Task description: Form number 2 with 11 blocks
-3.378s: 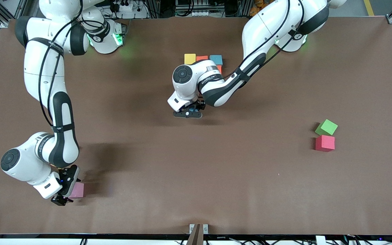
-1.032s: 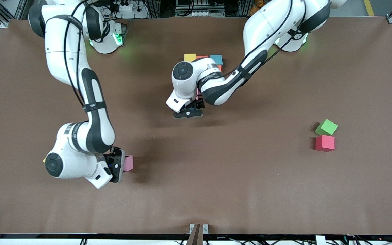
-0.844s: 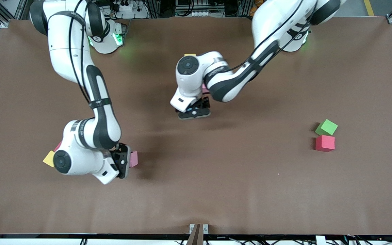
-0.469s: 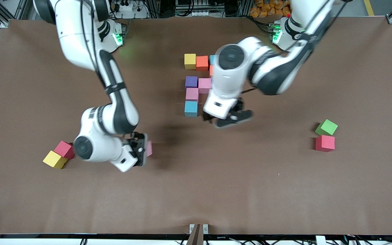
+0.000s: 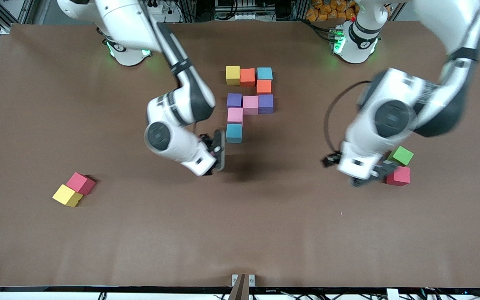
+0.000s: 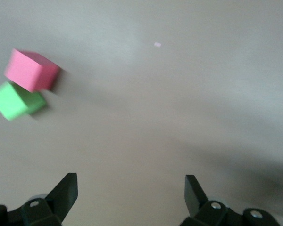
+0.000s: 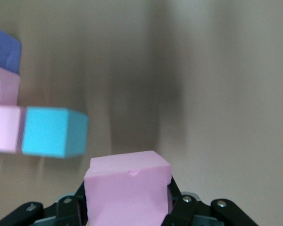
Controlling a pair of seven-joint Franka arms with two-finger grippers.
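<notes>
Nine blocks lie in a partial number 2 at mid-table: yellow [image 5: 232, 75], orange [image 5: 247, 77] and light blue [image 5: 264, 73] in a row, then orange [image 5: 263, 87], purple [image 5: 234, 100], pink [image 5: 250, 104], purple [image 5: 266, 103], pink [image 5: 235, 115] and light blue [image 5: 234, 133]. My right gripper [image 5: 219, 150] is shut on a pink block [image 7: 127, 188] and hangs over the table beside that last light blue block [image 7: 52, 132]. My left gripper [image 5: 356, 168] is open and empty, its fingers [image 6: 66, 188] wide apart, over the table next to a red block [image 5: 398, 176].
A green cube [image 5: 400, 155] touches the red block, and both show in the left wrist view, red [image 6: 30, 70] and green [image 6: 16, 101]. A crimson cube [image 5: 80, 183] and a yellow cube [image 5: 67, 195] sit together toward the right arm's end.
My right gripper has carried the pink block from the right arm's end of the table to the digit's lower end. My left arm has swung away from the digit to the red and green cubes.
</notes>
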